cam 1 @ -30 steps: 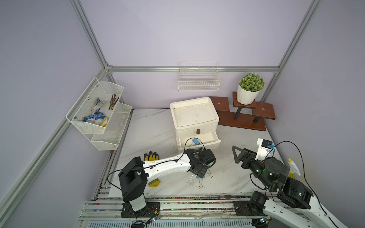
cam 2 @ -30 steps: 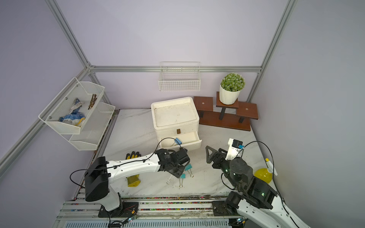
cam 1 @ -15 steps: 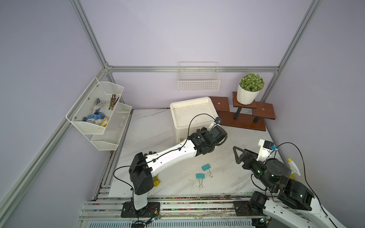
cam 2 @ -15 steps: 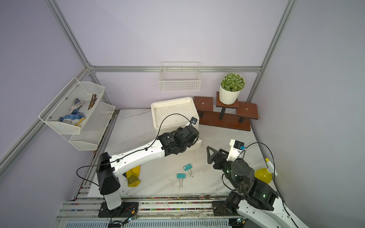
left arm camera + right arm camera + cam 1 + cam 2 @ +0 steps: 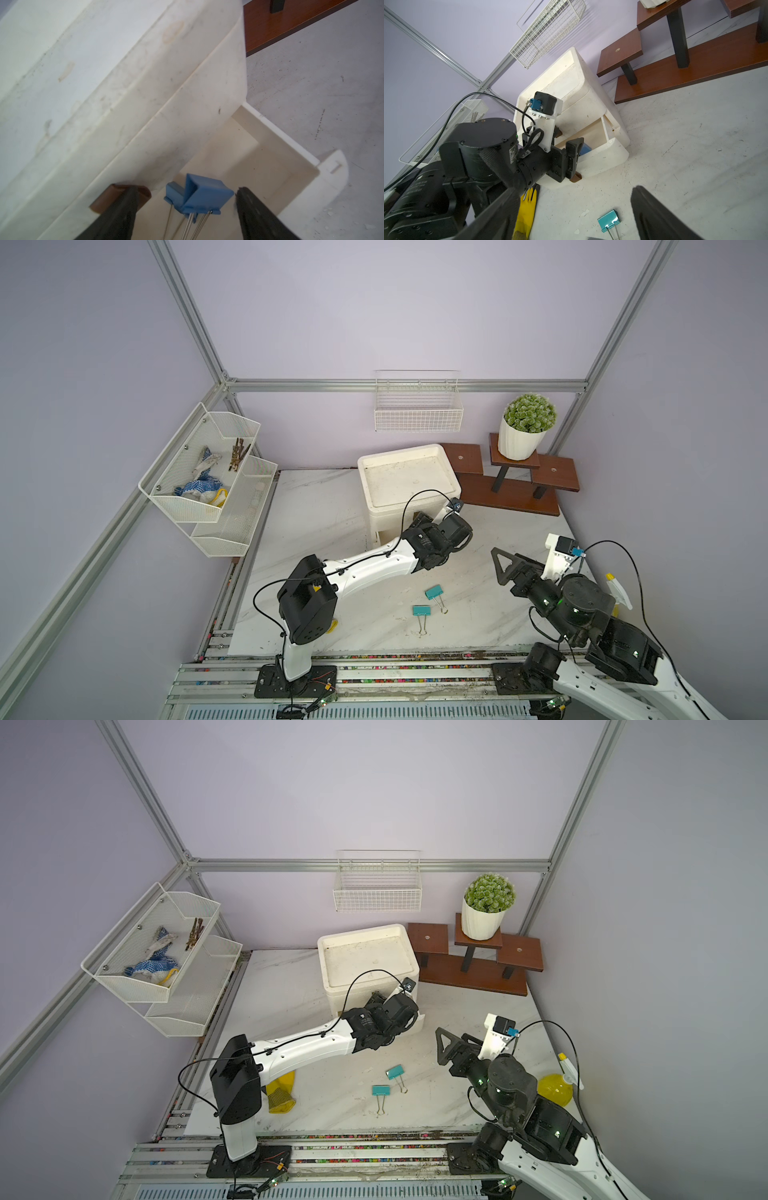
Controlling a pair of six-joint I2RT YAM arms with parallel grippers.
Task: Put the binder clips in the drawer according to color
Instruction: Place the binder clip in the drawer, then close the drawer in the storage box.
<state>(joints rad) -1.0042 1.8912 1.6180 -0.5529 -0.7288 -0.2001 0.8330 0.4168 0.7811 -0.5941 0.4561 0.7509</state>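
Two light blue binder clips (image 5: pixel 204 195) lie inside the open drawer (image 5: pixel 280 133) of the white drawer unit (image 5: pixel 407 481). My left gripper (image 5: pixel 185 188) hovers over that drawer, open, and its fingers (image 5: pixel 124 199) stand apart from the clips. One blue clip (image 5: pixel 585 149) also shows beside the left gripper (image 5: pixel 566 141) in the right wrist view. Two teal binder clips (image 5: pixel 434 592) (image 5: pixel 421 610) rest on the marble table in front, seen in both top views (image 5: pixel 395 1071). My right gripper (image 5: pixel 509 566) hangs open above the table to their right, with one teal clip (image 5: pixel 608 221) below it.
A yellow rubber glove (image 5: pixel 280 1092) lies under the left arm. A yellow spray bottle (image 5: pixel 555 1088) stands at the right edge. A wooden stand (image 5: pixel 511 485) with a potted plant is at the back right. Wire baskets (image 5: pixel 208 472) hang on the left wall.
My left arm rose from the clips at the table's front to the open drawer, carrying a blue clip, then its jaws opened and let it go. The right arm barely moved.
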